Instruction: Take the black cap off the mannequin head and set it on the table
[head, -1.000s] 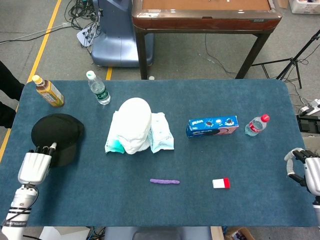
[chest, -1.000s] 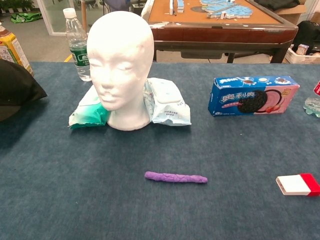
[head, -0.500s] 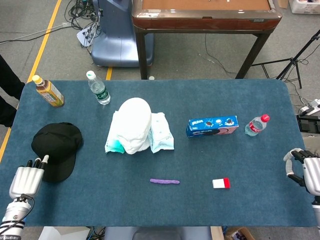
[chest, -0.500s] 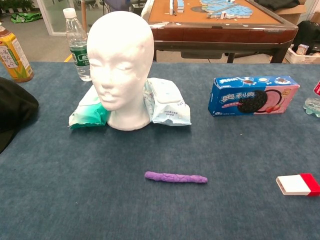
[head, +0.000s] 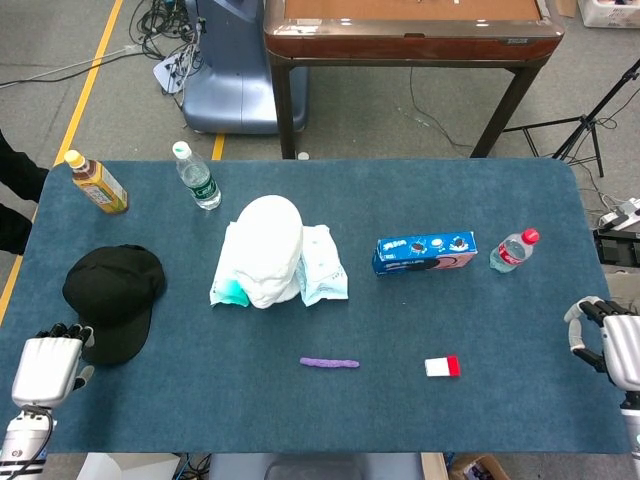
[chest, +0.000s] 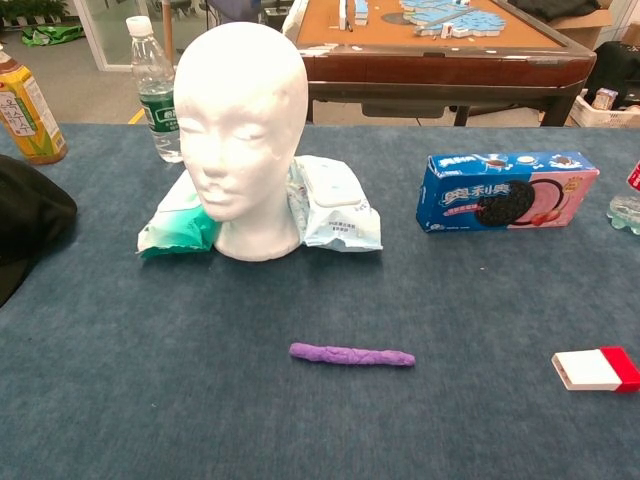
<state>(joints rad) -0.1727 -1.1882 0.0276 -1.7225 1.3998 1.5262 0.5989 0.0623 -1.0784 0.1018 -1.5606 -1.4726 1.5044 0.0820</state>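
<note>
The black cap (head: 112, 298) lies flat on the blue table (head: 500, 400) at the left, apart from the bare white mannequin head (head: 270, 248); its edge also shows in the chest view (chest: 25, 215). The mannequin head (chest: 240, 130) stands upright at the table's middle. My left hand (head: 45, 368) is at the front left corner, just below and left of the cap, holding nothing, fingers pointing toward it. At the right edge my right hand (head: 610, 342) holds nothing, its fingers apart. Neither hand shows in the chest view.
Wet-wipe packs (head: 322, 265) flank the mannequin base. A tea bottle (head: 97, 183) and water bottle (head: 198, 178) stand at the back left. A blue cookie box (head: 424, 252), small bottle (head: 513, 250), purple strip (head: 329, 362) and red-white box (head: 442, 366) lie to the right.
My left hand let go of the cap and drew back toward the front left corner. The cap settled flat on the table. The right hand stayed put.
</note>
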